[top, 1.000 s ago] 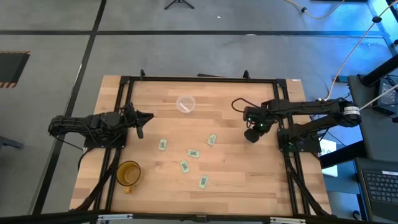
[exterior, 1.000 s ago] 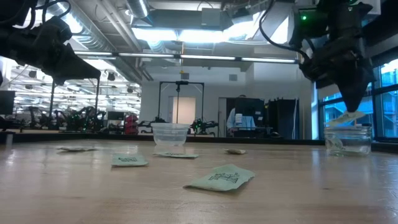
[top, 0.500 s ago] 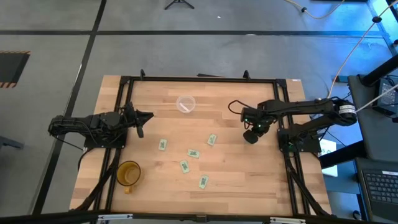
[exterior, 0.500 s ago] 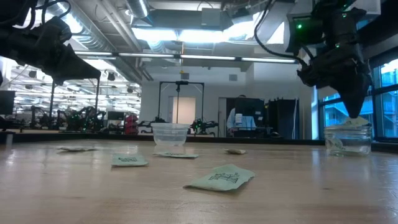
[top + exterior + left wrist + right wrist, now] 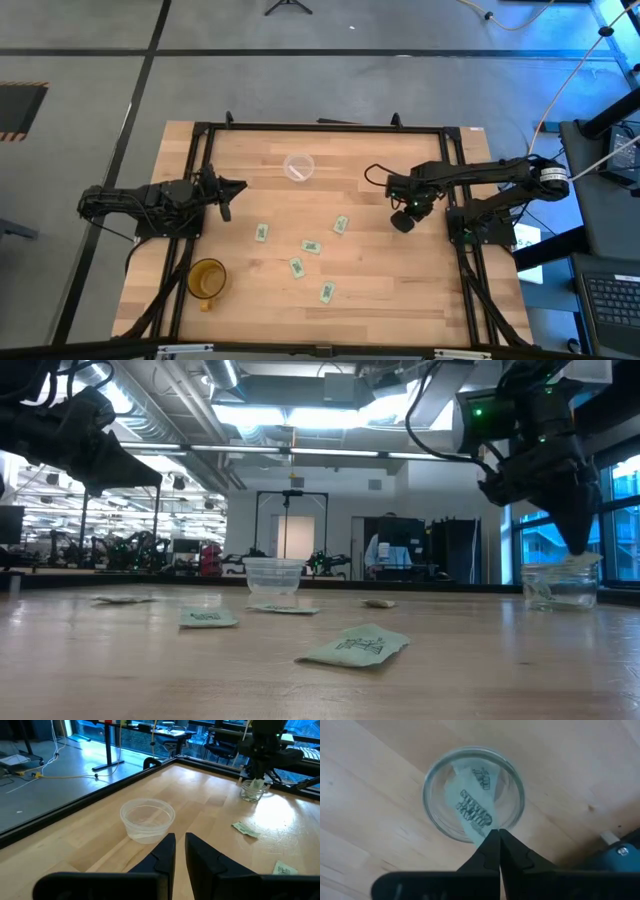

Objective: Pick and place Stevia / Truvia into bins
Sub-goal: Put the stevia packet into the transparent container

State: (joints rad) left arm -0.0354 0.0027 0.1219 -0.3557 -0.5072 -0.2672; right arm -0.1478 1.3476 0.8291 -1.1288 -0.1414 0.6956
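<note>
Descent of the right gripper (image 5: 495, 836) is complete: a pinched sachet (image 5: 474, 810) has been lowered into the glassy cup (image 5: 473, 795), release pending

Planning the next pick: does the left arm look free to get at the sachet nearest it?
Probably yes. The left gripper waits at the table's left edge, and the nearest sachet lies flat on bare wood with nothing between them; the amber mug stands off to the side.

Glass cup (image 5: 474, 795): upright, directly below the right pincer (image 5: 495, 836); contains a white sachet (image 5: 476, 810) with dark print, leaning on the wall. Wide clear cup (image 5: 299, 167): upright, well apart. Five sachets (image 5: 311, 246) lie flat between the pincers.
</note>
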